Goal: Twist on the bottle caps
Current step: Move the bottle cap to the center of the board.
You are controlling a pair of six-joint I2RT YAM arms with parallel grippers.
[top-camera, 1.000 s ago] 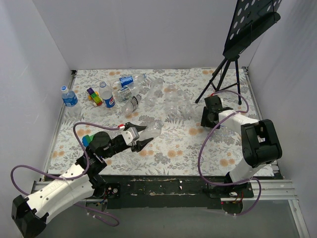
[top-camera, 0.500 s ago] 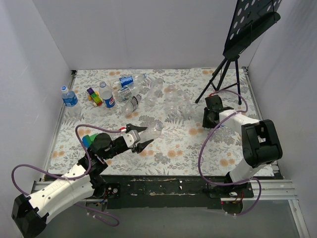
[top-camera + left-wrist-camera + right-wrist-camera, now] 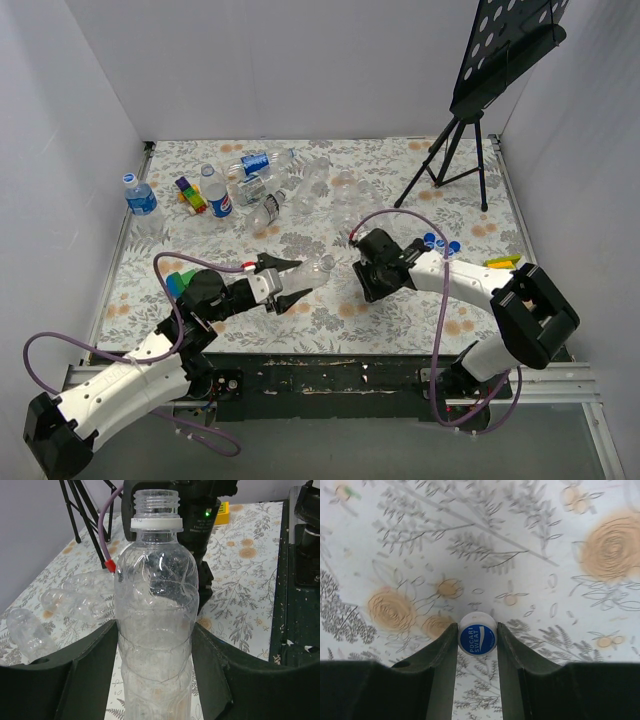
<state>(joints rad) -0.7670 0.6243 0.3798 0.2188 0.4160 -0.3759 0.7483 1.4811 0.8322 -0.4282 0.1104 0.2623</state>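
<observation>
An uncapped clear bottle (image 3: 155, 580) is held between the closed jaws of the left gripper (image 3: 300, 278) and a blue cap (image 3: 477, 637) is pinched in the right gripper (image 3: 476, 626), with screwing-on judged not yet begun.

We see plain white walls (image 3: 300, 70) at the top and on both sides, evenly lit. The table (image 3: 380, 165) has a flowered cover, and a black music stand (image 3: 508, 45) stands upper right.

White-walled lab cell, floral tabletop (image 3: 340, 325)
</observation>
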